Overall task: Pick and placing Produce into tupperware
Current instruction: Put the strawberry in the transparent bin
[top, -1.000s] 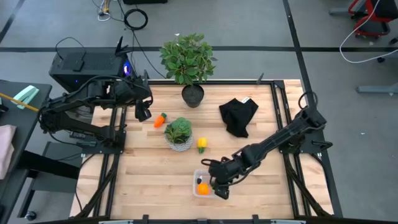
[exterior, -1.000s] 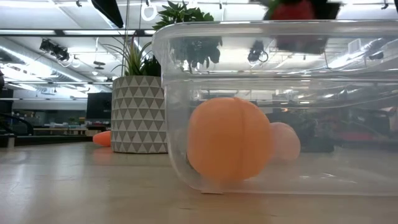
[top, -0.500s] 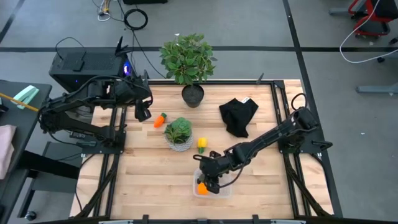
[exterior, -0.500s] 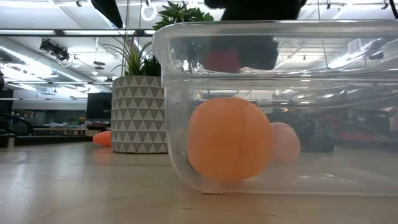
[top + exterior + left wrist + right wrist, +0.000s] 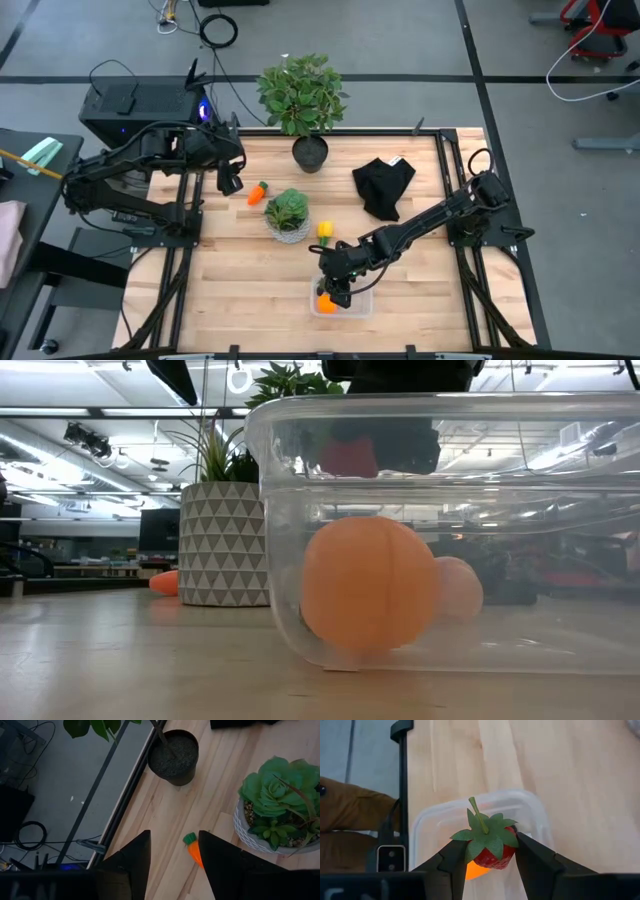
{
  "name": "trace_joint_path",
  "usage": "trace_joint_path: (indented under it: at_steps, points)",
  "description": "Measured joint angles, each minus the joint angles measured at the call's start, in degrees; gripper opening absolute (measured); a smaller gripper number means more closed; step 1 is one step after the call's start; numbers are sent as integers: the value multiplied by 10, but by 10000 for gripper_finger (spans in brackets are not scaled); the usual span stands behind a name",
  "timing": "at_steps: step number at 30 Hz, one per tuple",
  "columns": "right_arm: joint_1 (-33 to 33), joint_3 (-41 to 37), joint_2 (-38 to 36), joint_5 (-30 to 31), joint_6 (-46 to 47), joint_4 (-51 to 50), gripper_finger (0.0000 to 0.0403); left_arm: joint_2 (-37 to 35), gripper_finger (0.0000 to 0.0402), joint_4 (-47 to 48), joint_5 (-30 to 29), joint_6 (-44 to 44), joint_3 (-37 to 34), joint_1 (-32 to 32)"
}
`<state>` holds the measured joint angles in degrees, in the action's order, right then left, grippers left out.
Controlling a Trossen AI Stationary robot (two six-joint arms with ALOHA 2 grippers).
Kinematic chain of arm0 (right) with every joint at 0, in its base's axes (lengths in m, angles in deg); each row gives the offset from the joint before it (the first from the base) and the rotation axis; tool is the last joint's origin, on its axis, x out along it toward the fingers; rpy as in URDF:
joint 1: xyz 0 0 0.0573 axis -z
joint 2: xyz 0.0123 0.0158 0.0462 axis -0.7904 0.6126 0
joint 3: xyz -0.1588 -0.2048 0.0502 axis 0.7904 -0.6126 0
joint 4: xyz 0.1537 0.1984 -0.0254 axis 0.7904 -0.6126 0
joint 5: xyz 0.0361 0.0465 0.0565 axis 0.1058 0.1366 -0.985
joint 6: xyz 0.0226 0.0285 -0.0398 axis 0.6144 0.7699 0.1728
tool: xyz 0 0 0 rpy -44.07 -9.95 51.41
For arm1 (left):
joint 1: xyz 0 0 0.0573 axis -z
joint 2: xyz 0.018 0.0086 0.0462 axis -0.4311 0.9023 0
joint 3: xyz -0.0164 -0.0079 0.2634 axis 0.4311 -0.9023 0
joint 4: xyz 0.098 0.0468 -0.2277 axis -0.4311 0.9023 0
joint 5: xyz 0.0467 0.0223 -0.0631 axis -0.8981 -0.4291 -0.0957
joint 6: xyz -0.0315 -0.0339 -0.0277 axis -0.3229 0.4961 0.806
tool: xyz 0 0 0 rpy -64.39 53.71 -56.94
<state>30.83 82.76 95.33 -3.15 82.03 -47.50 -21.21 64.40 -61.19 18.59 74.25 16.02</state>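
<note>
**Strawberry over the tub, release pending**

While the right hand (image 5: 337, 290) hangs over the tupperware (image 5: 359, 305), its fingers are clamped on the strawberry (image 5: 489, 849), leafy cap and stem toward the wrist camera, red body pointing away, down at the tub. The key relation: the berry sits directly above the open tub. In the low view it reads at rim level, just dipping inside (image 5: 348, 457), well clear of the floor. A straight drop from here should land it inside, as I judge it; no sideways travel looks needed.

Already in the tub: orange ball (image 5: 367, 582) at the near wall, peach piece (image 5: 458, 590) behind it, both resting on the bottom.

Still on the tabletop (image 5: 240, 290):
- carrot (image 5: 258, 193), beside the white pot (image 5: 288, 228)
- yellow piece (image 5: 324, 232), between pot and tub

Left hand (image 5: 172, 852) is parked at the far left of the tabletop, fingers apart and empty, the carrot just ahead of it. Left arm is the nearer one for the carrot; its long axis runs roughly in line with the gap between the fingers.
</note>
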Motion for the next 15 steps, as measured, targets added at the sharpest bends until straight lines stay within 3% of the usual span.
trace_joint_path:
  at_steps: [15]
  points:
    - [2, 0, 0, -20, 0, 0, 183, 0, 173, 0, 0, -1, 0, 0]
